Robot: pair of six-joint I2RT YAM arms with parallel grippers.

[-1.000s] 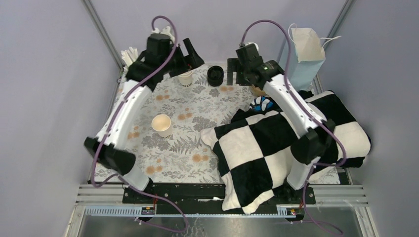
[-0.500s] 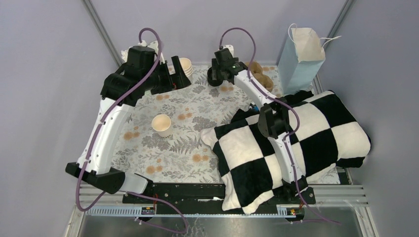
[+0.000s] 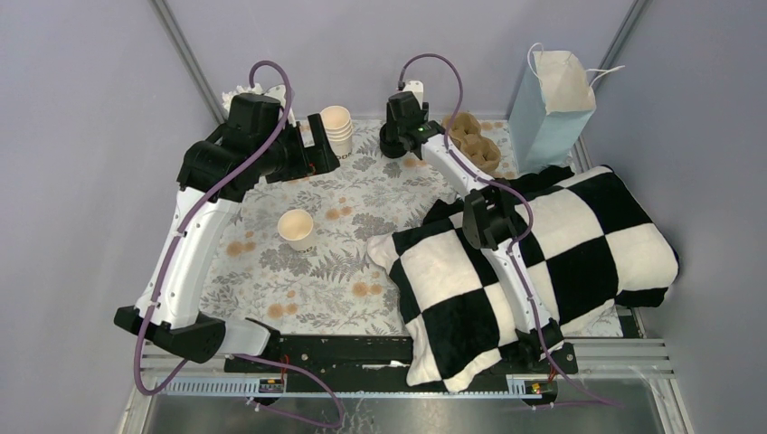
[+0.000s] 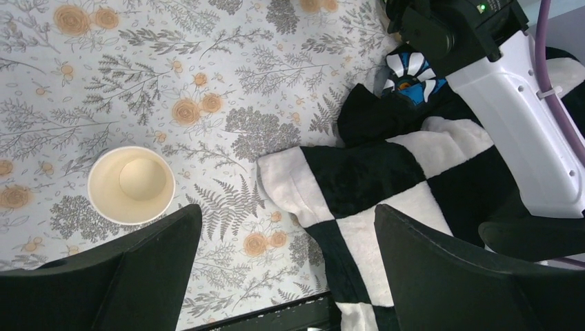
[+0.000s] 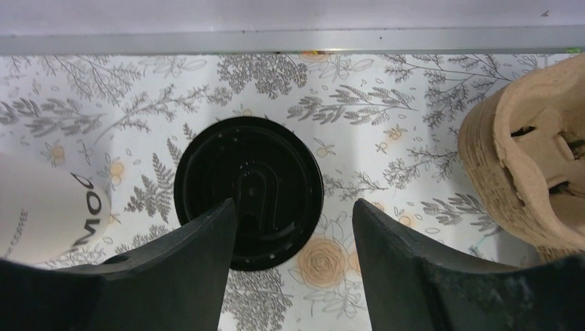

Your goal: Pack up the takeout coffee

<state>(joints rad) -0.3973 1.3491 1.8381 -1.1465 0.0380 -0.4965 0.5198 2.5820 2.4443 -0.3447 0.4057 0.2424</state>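
Hovering above the black lid [image 5: 248,181], your right fingers [image 5: 193,256] straddle it part-open, gripping nothing (likely lining up to lift it). Your left fingers [image 4: 138,276] gape wide and empty, raised clear of the uncapped paper cup [image 4: 131,185] on the floral surface [image 4: 276,76].

Both arms wear glossy white plastic shells over their long links, the left arm [image 3: 194,240] at the frame's left and the right arm [image 3: 525,289] at lower right. Their joint housings and bottom-edge bases are matte black. A purple cable [image 4: 543,21] runs along each. A small green light [image 4: 483,7] glows on the right arm's black housing. The fingers [image 5: 172,276] are thick, black and grainy.
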